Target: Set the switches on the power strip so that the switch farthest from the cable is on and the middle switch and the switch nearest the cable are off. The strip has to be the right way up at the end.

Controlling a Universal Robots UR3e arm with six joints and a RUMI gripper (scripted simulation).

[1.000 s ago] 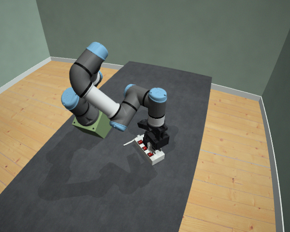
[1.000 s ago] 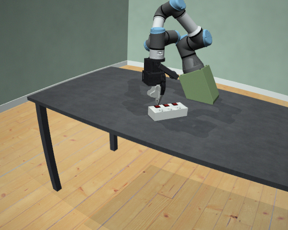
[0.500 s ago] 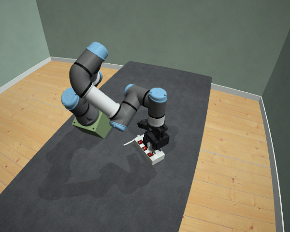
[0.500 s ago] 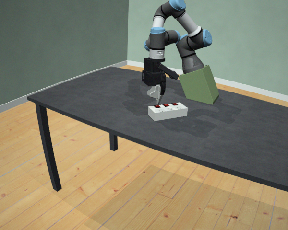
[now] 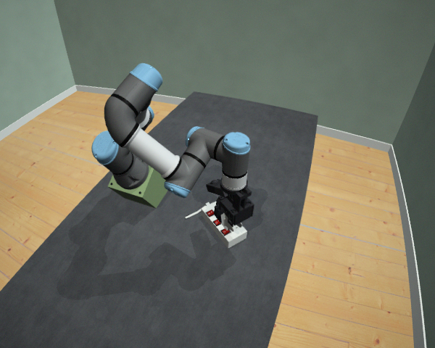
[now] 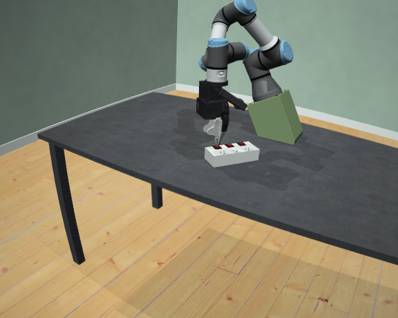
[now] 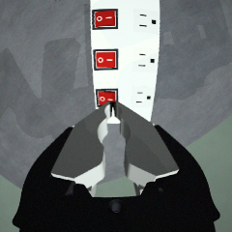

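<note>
The black two-jaw gripper is pinched fully shut with nothing in it, tips pressing down on the nearest of 3 red rocker switches. The white rectangular plastic power strip sits right way up on the dark grey table, beside the green base block.

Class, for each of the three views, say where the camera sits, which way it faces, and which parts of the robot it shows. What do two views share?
Top: high, looking down on the table; whole arm.
Exterior: beside the table, facing it across the floor; arm, green base.
Wrist: on the arm, looking down past the shut gripper.
All three share the power strip.
</note>
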